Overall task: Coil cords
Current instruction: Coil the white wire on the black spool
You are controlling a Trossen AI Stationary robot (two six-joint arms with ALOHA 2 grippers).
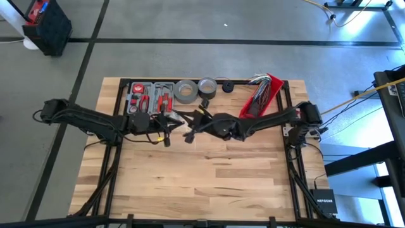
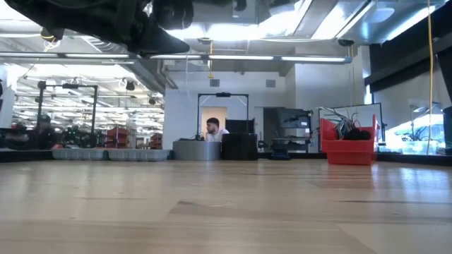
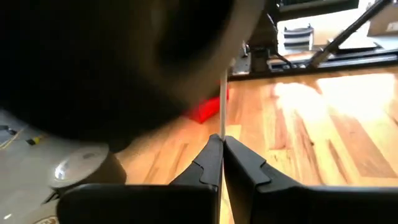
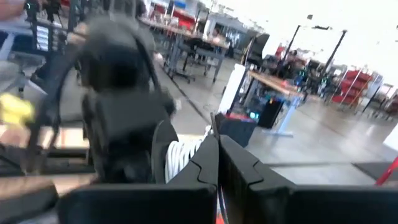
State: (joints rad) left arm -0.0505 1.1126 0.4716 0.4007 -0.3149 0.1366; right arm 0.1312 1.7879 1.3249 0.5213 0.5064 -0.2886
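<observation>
The cord is very thin and white. In the left wrist view a straight stretch (image 3: 222, 106) rises from my left gripper (image 3: 222, 138), which is shut on it. In the right wrist view several white turns (image 4: 183, 155) sit wound beside the fingers of my right gripper. My right gripper (image 4: 217, 138) is shut, with a thin strand (image 4: 212, 126) at its tips. In the high view the left gripper (image 1: 168, 138) and the right gripper (image 1: 188, 134) meet over the table's middle. The low view shows the arms (image 2: 141, 21) well above the tabletop. My left gripper pinches a single strand of the cord (image 3: 222, 132) between its two fingertips. The strand runs straight and taut away from the tips, clear of the table. My right gripper pinches the thin strand (image 4: 212, 132) at its fingertips, close beside the wound turns. The cord is clear of the table.
Along the far edge stand a tool case (image 1: 150, 96), two grey tape rolls (image 1: 185, 91) (image 1: 207, 86) and a red bin (image 1: 261, 95) with grey wires. A yellow cable (image 1: 354, 95) runs off to the right. Bare wood (image 1: 202, 183) fills the near half. A person (image 2: 213, 128) sits far behind.
</observation>
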